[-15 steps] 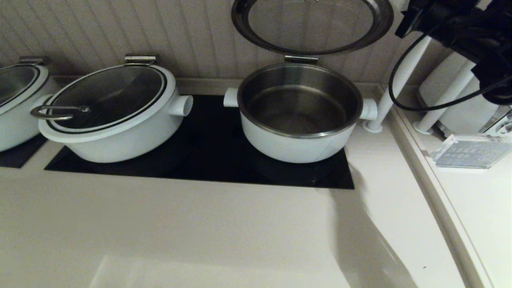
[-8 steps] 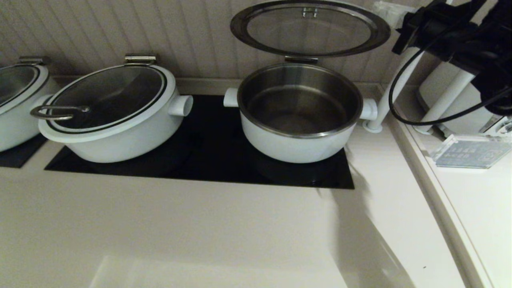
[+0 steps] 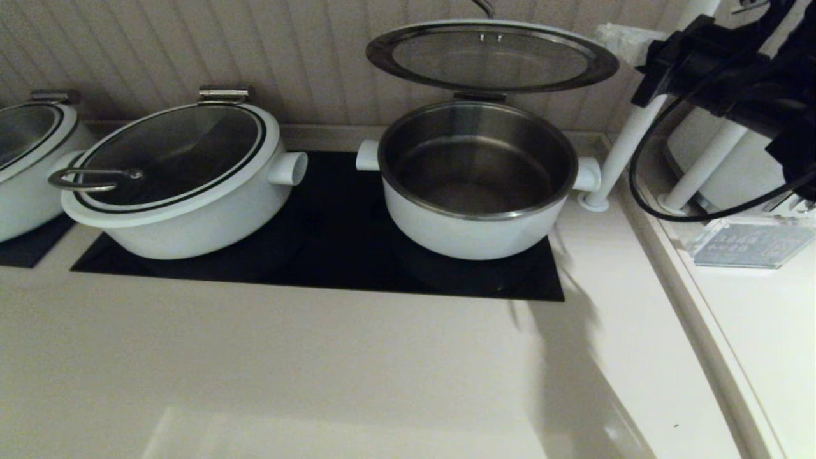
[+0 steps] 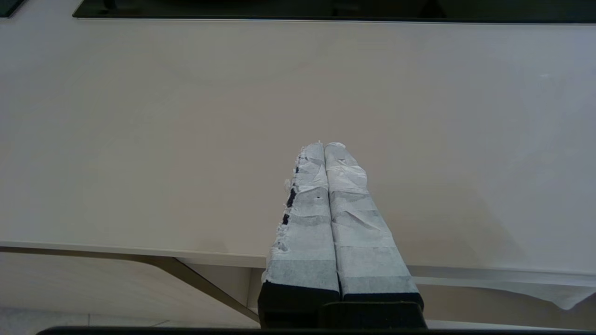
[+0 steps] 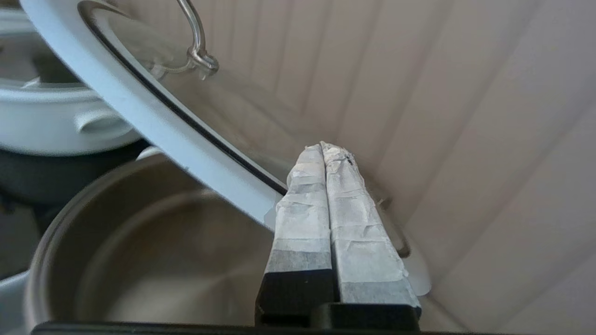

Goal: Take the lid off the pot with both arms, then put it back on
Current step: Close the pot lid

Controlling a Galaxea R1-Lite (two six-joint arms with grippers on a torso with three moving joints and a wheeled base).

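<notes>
Swinging lower on its hinge than a moment ago, the round glass lid with white rim and thin black ring [image 3: 491, 57] now hangs at a clear slant above the round white pot with steel interior [image 3: 477, 182], tilted up at the front and apart from the pot's rim. Its curved steel handle [image 5: 195, 39] shows from the right wrist view. The pot sits on the flat black glass cooktop [image 3: 331, 255], its smooth brushed bowl bare, with short white stub handles at either side. The right gripper [image 5: 326, 151], its crinkled white-taped fingers pressed together on nothing, sits beside the lid's edge near the ribbed beige wall [image 3: 306, 57]. The left gripper [image 4: 325, 148], likewise closed and empty, hovers over the smooth pale countertop [image 4: 186, 139]. To the left stands a wider white pot with loop-handled lid [image 3: 178, 178].
</notes>
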